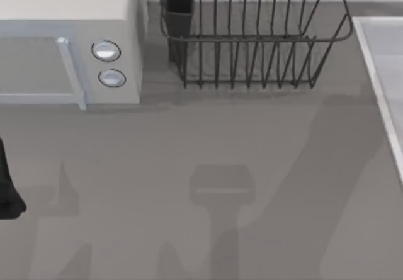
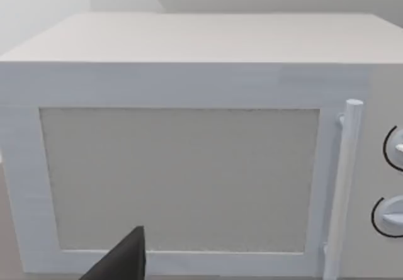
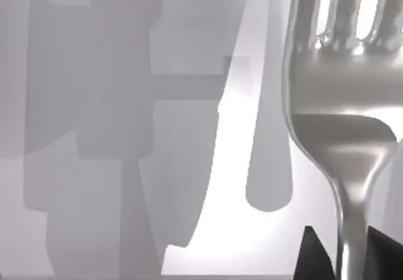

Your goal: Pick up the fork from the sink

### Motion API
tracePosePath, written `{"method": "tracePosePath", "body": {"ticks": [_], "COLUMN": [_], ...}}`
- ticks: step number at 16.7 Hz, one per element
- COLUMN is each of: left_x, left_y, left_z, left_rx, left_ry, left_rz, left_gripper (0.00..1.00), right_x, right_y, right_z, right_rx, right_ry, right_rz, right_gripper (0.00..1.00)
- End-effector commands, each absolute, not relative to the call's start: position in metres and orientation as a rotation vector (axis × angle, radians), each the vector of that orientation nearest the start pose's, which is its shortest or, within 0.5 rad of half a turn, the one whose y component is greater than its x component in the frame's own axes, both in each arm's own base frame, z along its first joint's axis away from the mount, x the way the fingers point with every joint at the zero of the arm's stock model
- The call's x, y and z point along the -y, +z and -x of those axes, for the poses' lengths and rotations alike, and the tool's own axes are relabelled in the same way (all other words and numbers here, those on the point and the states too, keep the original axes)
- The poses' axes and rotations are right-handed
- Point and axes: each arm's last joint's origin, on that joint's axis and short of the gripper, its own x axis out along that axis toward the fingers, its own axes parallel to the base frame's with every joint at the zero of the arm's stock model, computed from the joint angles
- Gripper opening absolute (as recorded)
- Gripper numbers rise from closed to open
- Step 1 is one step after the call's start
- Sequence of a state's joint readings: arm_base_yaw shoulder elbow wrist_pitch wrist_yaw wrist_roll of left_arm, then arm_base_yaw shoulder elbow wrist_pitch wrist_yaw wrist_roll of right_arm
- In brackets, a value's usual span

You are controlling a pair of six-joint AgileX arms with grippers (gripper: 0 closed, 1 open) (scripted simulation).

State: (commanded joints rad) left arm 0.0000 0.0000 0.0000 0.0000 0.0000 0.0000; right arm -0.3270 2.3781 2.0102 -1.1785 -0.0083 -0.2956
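Observation:
The fork (image 3: 343, 104) is shiny silver and fills the right side of the right wrist view, tines pointing away from the camera. My right gripper (image 3: 349, 261) is shut on the fork's thin handle, with a black fingertip (image 3: 315, 258) close on each side of it. The fork hangs above pale grey surfaces crossed by shadows and a bright strip. The sink (image 1: 381, 60), a pale grey basin with a whitish rim, lies at the table's right edge. My left arm (image 1: 7, 195) is parked at the table's left edge.
A white microwave (image 1: 69, 47) with two round knobs stands at the back left, and the left wrist view faces its door (image 2: 179, 179). A dark wire dish rack (image 1: 252, 34) stands at the back middle. Open grey counter lies in front of both.

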Motion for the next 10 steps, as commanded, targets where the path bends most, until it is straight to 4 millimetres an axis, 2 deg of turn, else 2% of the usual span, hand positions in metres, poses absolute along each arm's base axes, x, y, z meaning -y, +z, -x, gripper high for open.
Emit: {"method": "tracePosePath", "body": {"ticks": [3,8,10], "left_x": [0.001,0.001,0.001], "left_y": [0.16,0.16,0.16], "left_z": [-0.106,-0.106,-0.106], "left_rx": [0.0,0.0,0.0], "left_ry": [0.0,0.0,0.0], "left_rz": [0.0,0.0,0.0], "left_gripper": [1.0,1.0,1.0], "right_x": [0.143,0.142,0.126], "right_y": [0.183,0.183,0.188], "right_z": [-0.443,-0.443,-0.443], "right_rx": [-1.527,-1.527,-1.532], "right_ry": [-0.015,-0.015,-0.014], "right_rz": [-0.015,-0.016,-0.018], "right_gripper": [0.0,0.0,0.0]}}
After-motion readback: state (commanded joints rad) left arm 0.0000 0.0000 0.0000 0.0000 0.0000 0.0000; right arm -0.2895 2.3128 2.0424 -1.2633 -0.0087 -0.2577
